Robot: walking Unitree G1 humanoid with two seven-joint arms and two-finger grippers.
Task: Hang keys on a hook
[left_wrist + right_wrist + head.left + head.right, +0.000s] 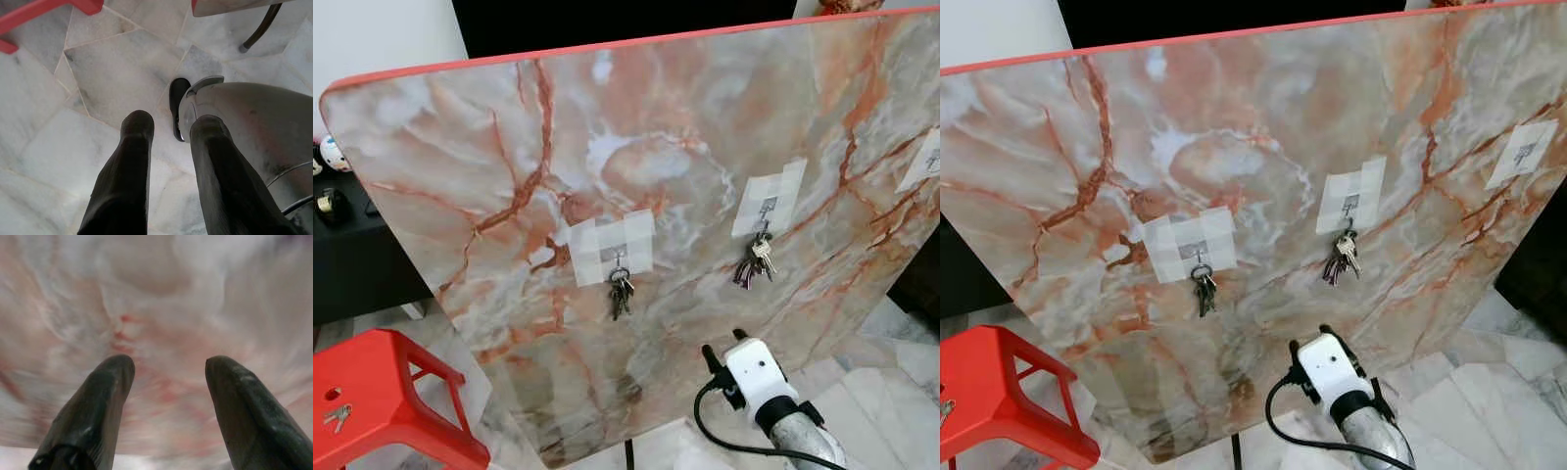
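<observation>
A tilted marble-patterned board [607,127] carries three taped hooks. A dark bunch of keys [621,291] hangs on the left hook, and a second bunch [756,259] hangs on the middle hook. The right hook [1525,152] is bare. Another small key set [337,418] lies on the red stool [382,392] at lower left. My right gripper [724,345] is raised just below the middle bunch, close to the board, open with nothing between its fingers [98,396]. My left gripper [171,132] hangs open, pointing at the floor.
White marble floor tiles [112,73] lie underfoot. A dark low cabinet [352,255] with small objects stands at the far left behind the board. A black cable [724,431] loops beside my right arm. My own silver leg [254,122] is next to the left gripper.
</observation>
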